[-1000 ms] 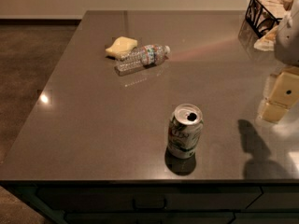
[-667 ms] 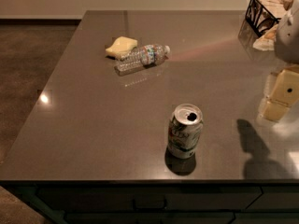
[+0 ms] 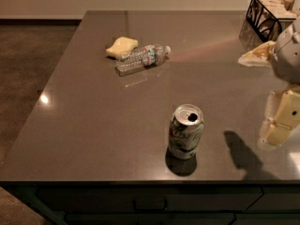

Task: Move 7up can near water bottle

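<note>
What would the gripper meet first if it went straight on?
Likely the bare table top, right of the 7up can: the gripper, at the right edge, points down. Depth is unclear.

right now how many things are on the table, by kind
cans: 1, the 7up can, upright near the front edge
bottles: 1, the water bottle, lying on its side
sponges: 1, the sponge, beside the bottle
wire baskets: 1, the wire basket, far right corner
total: 4 on the table
The gripper hangs at the right, apart from the can.
</note>
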